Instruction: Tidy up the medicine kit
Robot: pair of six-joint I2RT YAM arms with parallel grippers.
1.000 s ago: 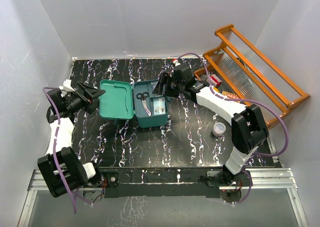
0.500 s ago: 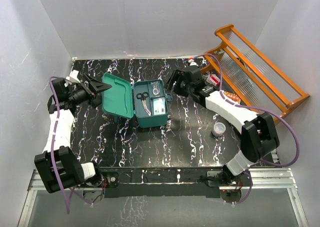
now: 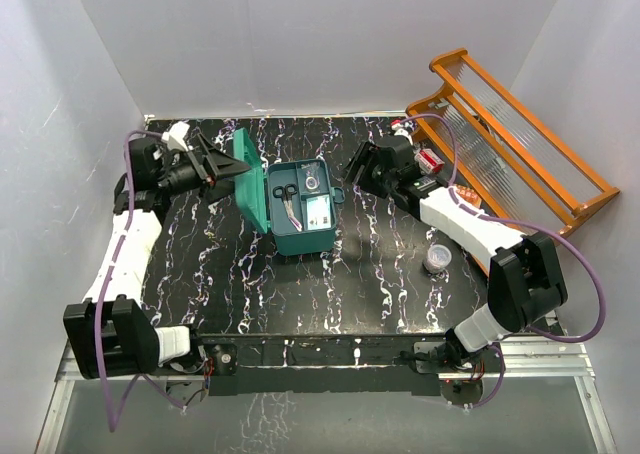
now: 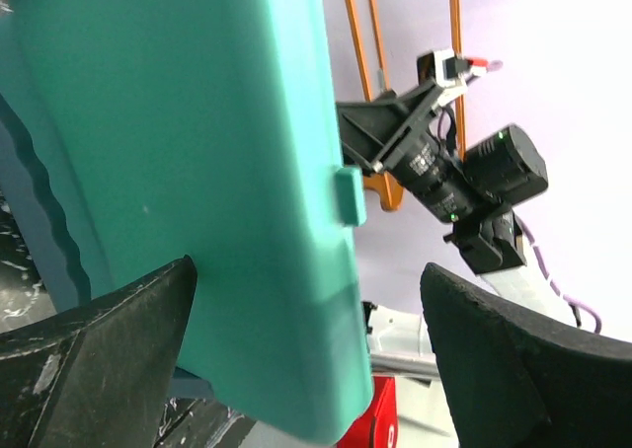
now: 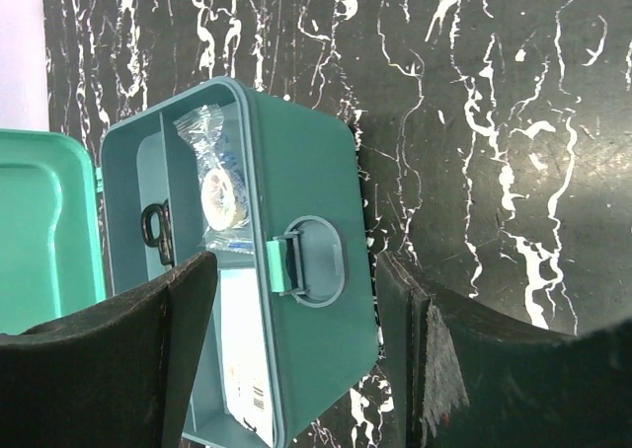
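Note:
The medicine kit (image 3: 303, 232) is a teal box standing open in the middle of the black marbled table. Inside lie scissors (image 3: 285, 195), a wrapped tape roll (image 3: 313, 181) and a white packet (image 3: 319, 212). Its lid (image 3: 244, 170) stands nearly upright. My left gripper (image 3: 226, 167) is open with the lid's free edge (image 4: 197, 122) between its fingers, close against the left finger (image 4: 109, 349). My right gripper (image 3: 356, 164) hangs open and empty just right of the box. In its wrist view the kit's front latch (image 5: 306, 261) shows between the fingers.
An orange wooden rack (image 3: 520, 144) leans at the back right, with a red box (image 3: 431, 160) at its foot. A small clear cup (image 3: 437, 257) stands on the table (image 3: 380, 284) right of the kit. White walls close in the left and back sides.
My left gripper has risen and moved right, swinging the lid from lying flat to nearly upright. My right gripper has drawn back to the right, away from over the box.

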